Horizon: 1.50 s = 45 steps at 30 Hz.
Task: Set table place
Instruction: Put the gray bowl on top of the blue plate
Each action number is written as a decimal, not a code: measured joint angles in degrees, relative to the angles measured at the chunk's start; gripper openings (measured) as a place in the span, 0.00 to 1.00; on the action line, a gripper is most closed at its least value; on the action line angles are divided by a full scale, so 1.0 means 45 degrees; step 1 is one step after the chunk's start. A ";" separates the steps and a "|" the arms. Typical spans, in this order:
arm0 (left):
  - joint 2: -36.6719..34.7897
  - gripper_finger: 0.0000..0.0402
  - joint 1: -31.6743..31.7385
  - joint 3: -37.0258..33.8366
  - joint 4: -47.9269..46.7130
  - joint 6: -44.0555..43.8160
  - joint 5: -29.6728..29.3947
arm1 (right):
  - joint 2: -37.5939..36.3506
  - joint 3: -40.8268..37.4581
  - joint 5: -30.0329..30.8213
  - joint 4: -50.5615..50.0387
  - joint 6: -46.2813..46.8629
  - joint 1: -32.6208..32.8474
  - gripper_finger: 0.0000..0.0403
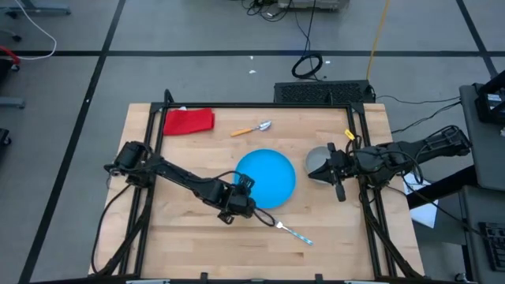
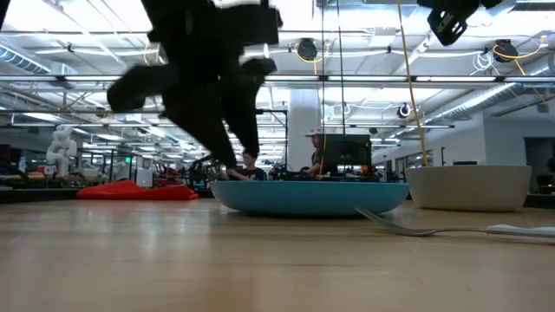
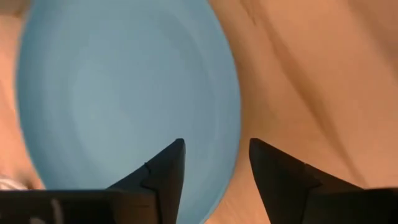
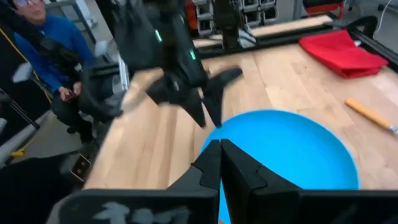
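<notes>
The blue plate [image 1: 268, 175] lies flat at the table's middle; it also shows in the low view [image 2: 308, 196]. The grey bowl [image 1: 317, 163] stands on the table to its right. The orange-handled spoon [image 1: 251, 128] lies beyond the plate. The fork [image 1: 293, 232] lies near the plate's near-right side. My left gripper [image 3: 214, 146] is open above the plate's near-left rim [image 3: 235, 124], one finger over the plate and one over the table. My right gripper [image 4: 221, 152] is shut and empty, raised above the bowl's right side [image 1: 331, 167].
A red cloth [image 1: 188, 121] lies at the table's far left corner. The table's black frame [image 1: 260, 105] runs along its edges. A seated person in blue [image 4: 37, 43] shows beyond the table. Bare wood lies on the near left [image 1: 173, 237].
</notes>
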 joint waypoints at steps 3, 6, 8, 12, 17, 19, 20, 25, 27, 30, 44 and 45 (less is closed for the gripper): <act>-0.0651 0.46 -0.0097 0.0000 0.0113 -0.1150 0.0008 | 0.0187 -0.0359 0.0290 0.0145 -0.0168 0.0000 0.00; -0.1415 0.46 -0.0115 0.0019 0.0185 -0.2716 0.0023 | 0.0351 -0.0511 0.0319 0.0494 -0.0731 -0.0005 0.00; -0.1907 0.46 -0.0092 0.0019 0.0006 -0.3669 0.0029 | 0.0414 -0.0525 0.0316 0.0825 -0.0797 -0.0005 0.00; -0.2760 0.46 -0.0017 0.0015 -0.0152 -0.4943 -0.0018 | 0.0444 -0.0520 0.0321 0.1220 -0.0981 -0.0005 0.02; -0.3457 0.46 -0.0119 0.0015 -0.0505 -0.6320 -0.1217 | 0.0447 -0.0318 0.0323 0.1166 -0.0937 0.0000 0.09; -0.3600 0.46 -0.0245 0.0015 -0.0438 -0.6470 -0.1925 | 0.0442 -0.0307 0.0325 0.1192 -0.0920 0.0000 0.12; -0.3685 0.46 -0.0316 0.0015 -0.0535 -0.6478 -0.2122 | 0.0442 -0.0307 0.0326 0.1166 -0.0881 -0.0002 0.13; -0.3815 0.46 -0.0437 0.0010 -0.1317 -0.7042 -0.2399 | 0.0442 -0.0307 0.0922 0.0586 -0.0268 0.0000 0.15; -0.3811 0.46 -0.0452 0.0005 -0.1374 -0.7137 -0.2533 | 0.0442 -0.0302 0.1208 0.0160 -0.0019 0.0000 0.15; -0.3815 0.46 -0.0426 0.0005 -0.1299 -0.7305 -0.2555 | 0.0447 -0.0227 0.1441 -0.0509 0.0400 0.0000 0.15; -0.3811 0.46 -0.0027 0.0005 -0.0058 -0.7014 -0.2312 | 0.1286 0.2471 0.1554 -0.6291 0.1886 0.0501 0.15; -0.3811 0.46 0.0012 0.0005 -0.0066 -0.7028 -0.2317 | 0.1440 0.2741 0.1554 -0.6675 0.2015 0.0557 0.15</act>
